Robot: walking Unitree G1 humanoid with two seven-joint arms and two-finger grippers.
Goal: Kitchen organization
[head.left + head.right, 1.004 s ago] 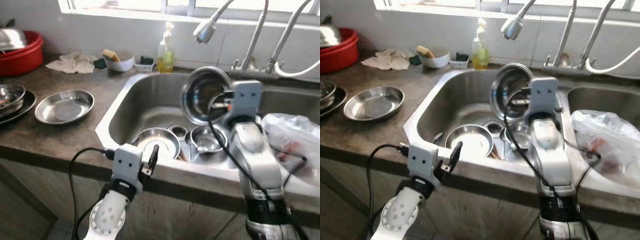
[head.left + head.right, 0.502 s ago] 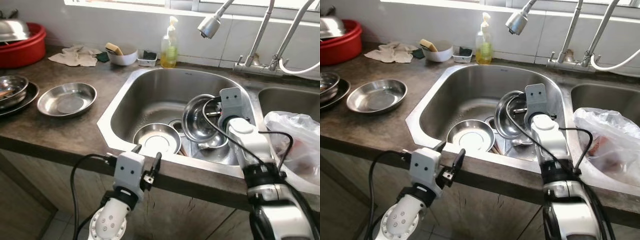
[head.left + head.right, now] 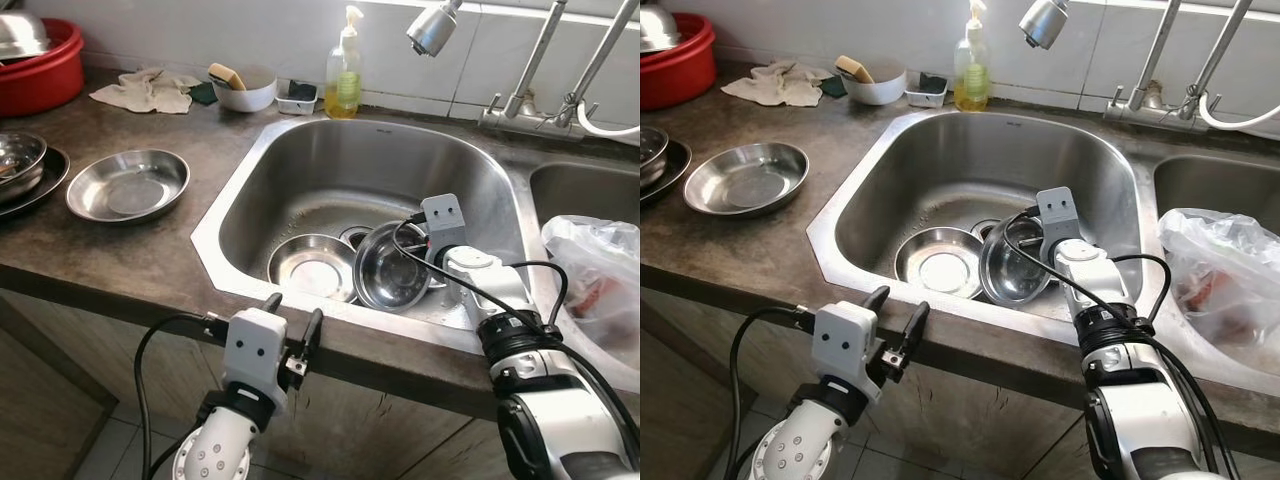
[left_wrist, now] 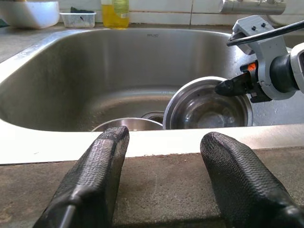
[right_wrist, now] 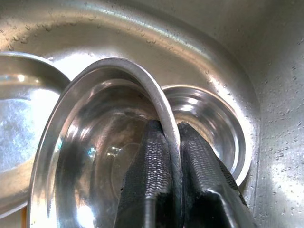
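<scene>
A steel bowl [image 3: 388, 272] stands tilted on its edge low in the sink [image 3: 300, 165], over the drain. My right gripper [image 5: 172, 156] is shut on the steel bowl's rim [image 5: 161, 107], one finger inside and one outside. A flat steel plate [image 3: 312, 266] lies in the sink to the bowl's left, and another small steel bowl [image 5: 216, 123] sits behind it. My left gripper [image 3: 292, 318] is open, held at the counter's front edge [image 4: 156, 145] with nothing between its fingers.
On the counter to the left lie a steel dish [image 3: 128, 185], stacked bowls [image 3: 20, 160] and a red basin [image 3: 45, 70]. A soap bottle [image 3: 345, 65], white bowl with sponge [image 3: 243, 88] and cloth [image 3: 145, 92] line the back. A plastic bag [image 3: 595, 275] fills the right basin; a sprayer [image 3: 433, 28] hangs above.
My right gripper has lowered the steel bowl from up near the faucet down into the sink bottom beside the plate. The camera has shifted; the left gripper has stayed put.
</scene>
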